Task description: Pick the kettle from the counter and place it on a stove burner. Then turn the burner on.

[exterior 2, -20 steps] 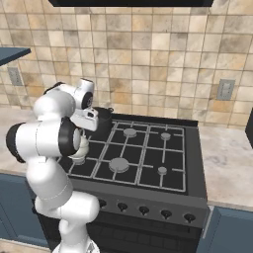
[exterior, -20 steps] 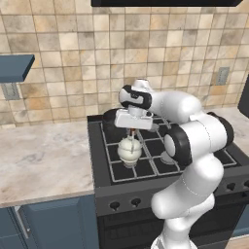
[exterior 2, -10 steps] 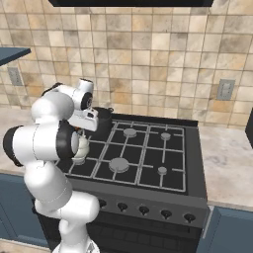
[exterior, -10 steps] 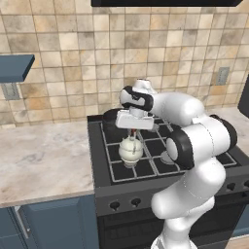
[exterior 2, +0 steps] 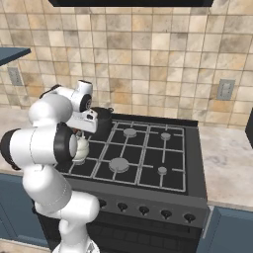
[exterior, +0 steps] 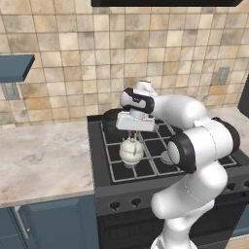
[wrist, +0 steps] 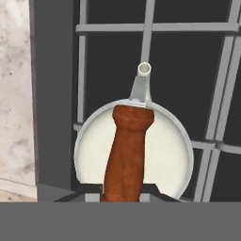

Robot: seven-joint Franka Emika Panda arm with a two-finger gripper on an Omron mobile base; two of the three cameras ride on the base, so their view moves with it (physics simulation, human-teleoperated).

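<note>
The cream-white kettle [exterior: 131, 151] with its orange-red handle [wrist: 126, 155] is at the stove's front-left grate [exterior: 121, 168], touching or just above the bars; I cannot tell which. My gripper [exterior: 132, 134] comes straight down onto it and is shut on the handle. In the hand view the round kettle body [wrist: 162, 155] lies below the fingers, spout [wrist: 143, 75] pointing toward the top, and my gripper [wrist: 124, 190] clamps the handle's near end. The kettle [exterior 2: 80, 148] peeks out beside my forearm. It partly hides the burner beneath. The beige counter [exterior: 44, 160] lies left of the stove.
A larger dark grey pot [exterior: 113, 119] stands on the back-left burner, just behind the hand. A wide grey burner cap [exterior 2: 118, 164] and smaller caps [exterior 2: 129, 132] lie to the right. Control knobs [exterior 2: 143, 210] line the stove front. A blue shelf [exterior: 14, 65] hangs on the left wall.
The arm and kettle stay at the front-left grate; at most the kettle has sunk very slightly. Nothing else has moved.
</note>
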